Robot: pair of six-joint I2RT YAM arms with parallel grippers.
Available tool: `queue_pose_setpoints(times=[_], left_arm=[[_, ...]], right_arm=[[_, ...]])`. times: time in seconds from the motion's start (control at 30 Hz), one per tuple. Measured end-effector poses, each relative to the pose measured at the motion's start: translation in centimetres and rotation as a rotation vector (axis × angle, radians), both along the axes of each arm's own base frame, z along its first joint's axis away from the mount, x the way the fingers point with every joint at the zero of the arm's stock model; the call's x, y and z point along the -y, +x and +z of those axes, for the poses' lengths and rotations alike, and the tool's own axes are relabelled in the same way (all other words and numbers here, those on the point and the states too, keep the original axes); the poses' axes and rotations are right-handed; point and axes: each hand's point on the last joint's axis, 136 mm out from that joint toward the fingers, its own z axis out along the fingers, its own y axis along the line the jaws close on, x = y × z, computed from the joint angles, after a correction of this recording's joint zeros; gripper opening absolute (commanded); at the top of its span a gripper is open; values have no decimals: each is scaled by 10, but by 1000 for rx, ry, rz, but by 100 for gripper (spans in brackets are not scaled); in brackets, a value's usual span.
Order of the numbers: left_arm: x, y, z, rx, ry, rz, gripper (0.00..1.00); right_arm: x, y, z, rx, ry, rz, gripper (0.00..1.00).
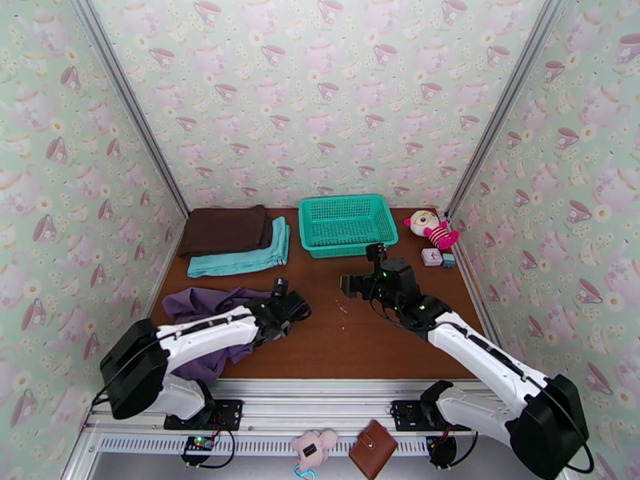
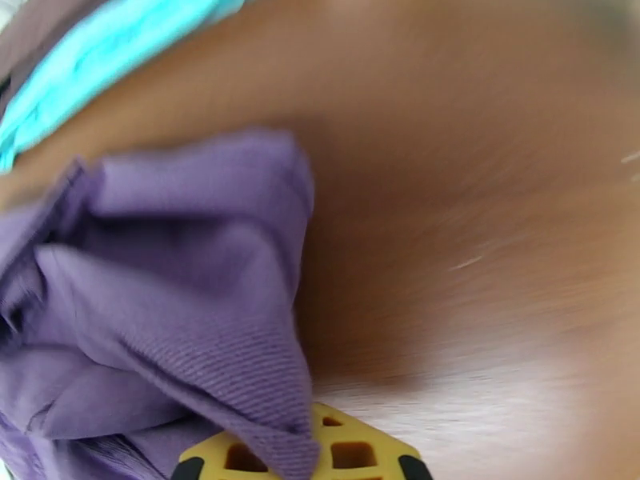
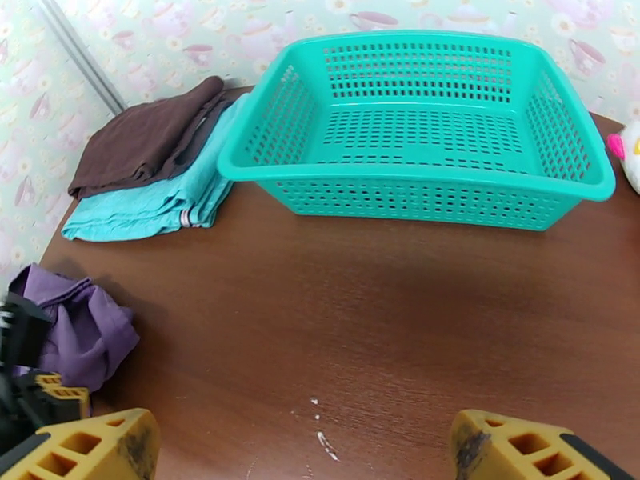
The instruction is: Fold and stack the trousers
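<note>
Folding not started: trousers (image 1: 204, 307) crumpled at near left, well apart from dark brown garment (image 1: 224, 230) and teal garment (image 1: 240, 258) stacked at far left.
Left gripper (image 1: 290, 307) pressed together, pinching a trouser fold; right gripper (image 3: 304, 454) spread, empty, facing basket (image 3: 416, 202). Spreading, folding, stacking outstanding. Pinch seen close from left wrist; overall layout from top view.
</note>
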Motion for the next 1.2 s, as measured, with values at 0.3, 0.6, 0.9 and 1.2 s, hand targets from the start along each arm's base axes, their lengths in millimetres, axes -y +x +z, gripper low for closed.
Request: queue_pose_setpoints(times=[0.3, 0.6, 0.9, 1.2], left_arm=[[85, 7, 162, 267, -485, -220, 0], [-38, 49, 163, 435, -504, 131, 21], [-98, 40, 47, 210, -292, 279, 69], [-10, -20, 47, 129, -455, -90, 64]], right_arm=[[38, -2, 7, 45, 14, -142, 99], [48, -7, 32, 135, 56, -175, 99], [19, -3, -4, 25, 40, -48, 99], [-61, -17, -39, -94, 26, 243, 100]])
